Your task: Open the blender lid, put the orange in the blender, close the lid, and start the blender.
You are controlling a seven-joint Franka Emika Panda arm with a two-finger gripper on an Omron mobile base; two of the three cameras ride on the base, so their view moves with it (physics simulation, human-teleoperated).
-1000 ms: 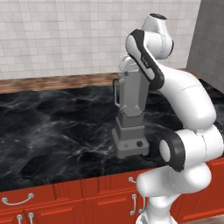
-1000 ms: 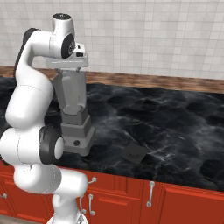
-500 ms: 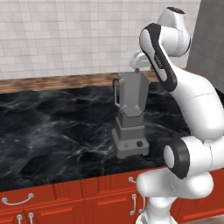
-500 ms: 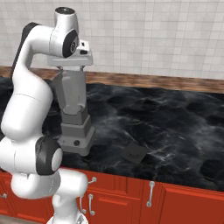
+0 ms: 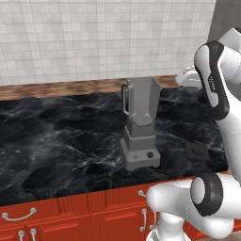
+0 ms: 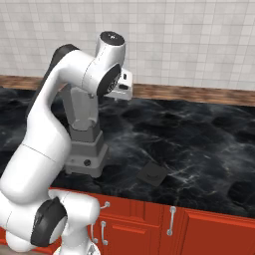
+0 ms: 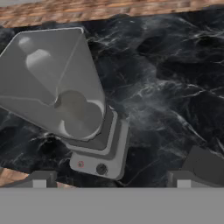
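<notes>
The blender [image 7: 65,100] stands open-topped on the counter, below and ahead of the jaws and off to the left in the hand view, so the camera looks straight down into its jar; I judge the hand has moved off to the side of it, toward the lid. The jar is a smooth matte grey, square at the rim and tapering to a narrow bottom where rounded lobes mark the blade seat, with a thin side handle and a stepped square base carrying a small black knob [image 7: 101,169] and a red mark [image 7: 80,164]. The blender lid [image 5: 196,150] lies flat on the stone, well apart from the base, a thin dark square cap; in the hand view it sits low at the right, just beside one fingertip, likely parked there to keep the jar open. A round, brownish shape, likely the orange, shows inside the jar, so the fruit step appears done. The gripper [image 7: 111,179] has its two blocky grey fingertips [image 7: 39,178] spread wide apart with nothing between them. The countertop [image 6: 199,139] is glossy black marble with pale veins, edged by a wooden strip under a white tiled wall, with red cabinet fronts [image 6: 199,231] below.
</notes>
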